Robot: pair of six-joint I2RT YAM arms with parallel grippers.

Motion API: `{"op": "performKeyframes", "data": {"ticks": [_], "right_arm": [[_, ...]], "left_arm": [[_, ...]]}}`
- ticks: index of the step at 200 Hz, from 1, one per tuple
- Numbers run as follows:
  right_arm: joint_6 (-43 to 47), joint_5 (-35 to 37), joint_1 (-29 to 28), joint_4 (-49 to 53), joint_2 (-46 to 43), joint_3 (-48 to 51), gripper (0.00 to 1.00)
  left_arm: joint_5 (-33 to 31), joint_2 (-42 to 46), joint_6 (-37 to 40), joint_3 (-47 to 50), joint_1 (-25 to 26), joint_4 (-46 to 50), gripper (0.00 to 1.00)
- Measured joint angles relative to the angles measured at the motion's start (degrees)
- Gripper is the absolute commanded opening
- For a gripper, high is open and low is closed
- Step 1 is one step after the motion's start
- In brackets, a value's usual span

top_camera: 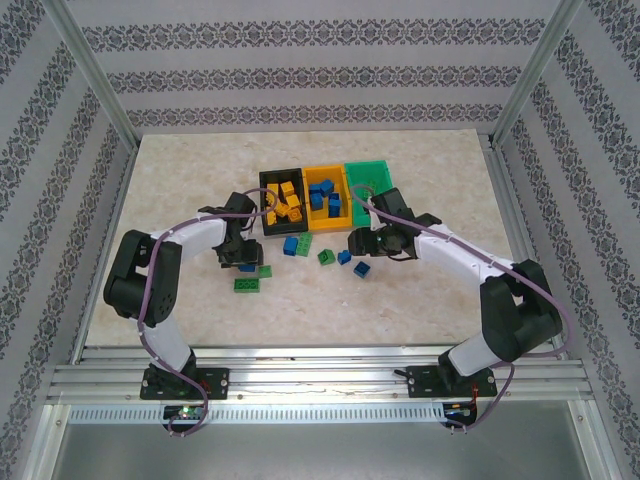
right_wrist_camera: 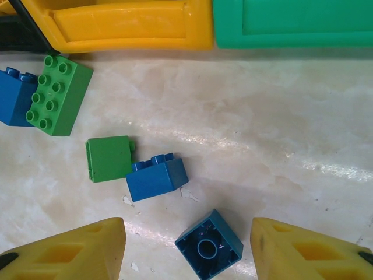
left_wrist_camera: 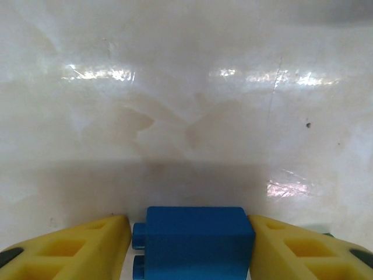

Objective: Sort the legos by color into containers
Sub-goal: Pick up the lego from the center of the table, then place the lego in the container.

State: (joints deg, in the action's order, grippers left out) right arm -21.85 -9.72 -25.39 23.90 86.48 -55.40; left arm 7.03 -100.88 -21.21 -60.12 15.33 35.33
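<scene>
Near the bench centre, our left hand is closing on a blue brick, with a finger at each side. Right hand stands apart, straddling an upturned blue brick without touching it. Loose legos lie just in front of the black bin, orange bin and green bin, which stand side by side.

Table: pale marbled top.
Bins: black bin, orange bin and green bin, touching in a row at far centre.
Black bin contents: yellow-orange bricks.
Orange bin contents: blue bricks.
Green bin: near end covered by right arm.
Loose pieces, just before bins: blue and green pair, green brick, two blue singles, green plate.
Left gripper: low at table, over blue brick.
Right gripper: low, near blue singles.
</scene>
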Motion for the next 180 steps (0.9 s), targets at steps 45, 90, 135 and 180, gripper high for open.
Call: {"op": "performKeyframes", "data": {"ticks": [45, 90, 135, 180], "right_arm": [[-0.4, 0.1, 1.3, 0.1, -0.3, 1.4, 0.59], [-0.1, 0.0, 1.6, 1.0, 2.8, 1.4, 0.6], [1.5, -0.2, 0.9, 3.0, 6.7, 1.3, 0.6], [2.2, -1.1, -2.3, 3.3, 10.6, -0.2, 0.59]], "left_arm": [[0.5, 1.0, 0.0, 0.5, -0.1, -0.3, 0.38], [2.4, 2.3, 0.0, 0.8, -0.2, -0.4, 0.39], [6.3, 6.9, -0.5, -3.8, -0.2, -0.4, 0.39], [9.2, 7.0, -1.4, -15.9, 0.3, -1.3, 0.4]]}}
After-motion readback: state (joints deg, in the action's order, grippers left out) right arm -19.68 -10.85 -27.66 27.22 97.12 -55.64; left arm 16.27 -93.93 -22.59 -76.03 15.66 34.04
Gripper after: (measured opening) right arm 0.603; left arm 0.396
